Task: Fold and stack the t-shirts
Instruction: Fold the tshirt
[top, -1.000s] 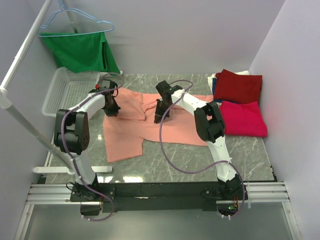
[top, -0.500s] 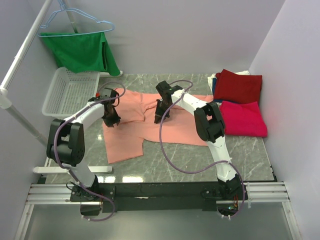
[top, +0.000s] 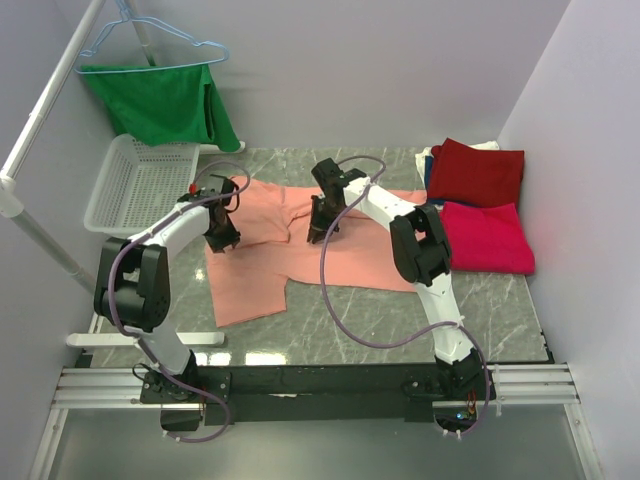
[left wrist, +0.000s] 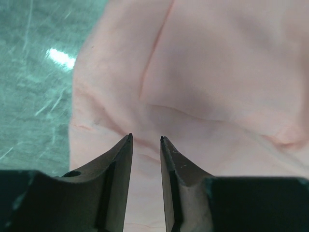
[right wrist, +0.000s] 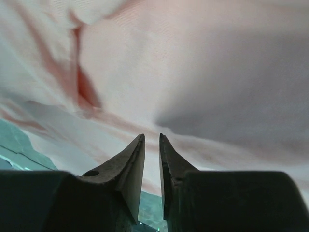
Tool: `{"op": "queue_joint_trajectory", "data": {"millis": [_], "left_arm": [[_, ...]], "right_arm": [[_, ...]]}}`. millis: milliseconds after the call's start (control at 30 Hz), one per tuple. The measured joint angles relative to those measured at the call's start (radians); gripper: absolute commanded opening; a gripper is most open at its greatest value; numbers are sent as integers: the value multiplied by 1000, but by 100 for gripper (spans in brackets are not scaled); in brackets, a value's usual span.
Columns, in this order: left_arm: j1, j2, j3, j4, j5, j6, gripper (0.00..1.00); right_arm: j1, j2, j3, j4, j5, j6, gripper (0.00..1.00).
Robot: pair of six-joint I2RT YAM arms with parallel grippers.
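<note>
- Salmon tee point(top: 250, 280), from the top camera: it lies spread and rumpled mid-worktop point(top: 400, 320), and parts of it are covered by both arms.
- The left tool point(top: 222, 240) is down on the tee's left edge and the right tool point(top: 316, 232) is down near its upper middle. From this height neither tool's finger gap can be read.
- The dark red tee point(top: 478, 172) lies folded at the far right. The crimson tee point(top: 487, 238) lies folded just in front of it, touching it. A scrap of white and blue shows at the dark red tee's left edge, too hidden to name.
- The worktop is grey-green marbled and glossy, with plain pale walls on three sides.
- A white basket point(top: 135, 185) sits far left, and a white pole point(top: 40, 130) slants across that side.
- A green garment point(top: 160, 105) hangs on a blue hanger point(top: 150, 40) above the basket.
- Left wrist: the tee point(left wrist: 217, 72) fills most of the view, creased, with worktop point(left wrist: 34, 72) at the left. The left tool point(left wrist: 146, 139) has its fingers a narrow slot apart with pink in the slot. I cannot tell whether it pinches cloth.
- Right wrist: the tee point(right wrist: 193, 58) drapes close over the view, with a shadow across it. A sliver of worktop point(right wrist: 12, 145) shows low on the left. The right tool point(right wrist: 152, 137) has its fingers almost together and nothing clearly pinched between them.
</note>
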State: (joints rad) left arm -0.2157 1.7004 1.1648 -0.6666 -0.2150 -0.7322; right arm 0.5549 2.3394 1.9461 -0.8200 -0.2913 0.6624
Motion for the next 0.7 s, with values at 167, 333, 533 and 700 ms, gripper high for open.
{"op": "queue_joint_trajectory", "data": {"millis": [167, 333, 533, 700], "left_arm": [[0, 29, 43, 42, 26, -20, 35], [0, 108, 88, 62, 51, -35, 34], [-2, 173, 96, 11, 14, -43, 34], [-3, 126, 27, -16, -42, -43, 35]], "right_arm": [[8, -1, 44, 26, -14, -27, 27], [22, -1, 118, 27, -6, -51, 27], [21, -12, 69, -1, 98, -77, 26], [-10, -123, -184, -8, 203, -85, 27]]}}
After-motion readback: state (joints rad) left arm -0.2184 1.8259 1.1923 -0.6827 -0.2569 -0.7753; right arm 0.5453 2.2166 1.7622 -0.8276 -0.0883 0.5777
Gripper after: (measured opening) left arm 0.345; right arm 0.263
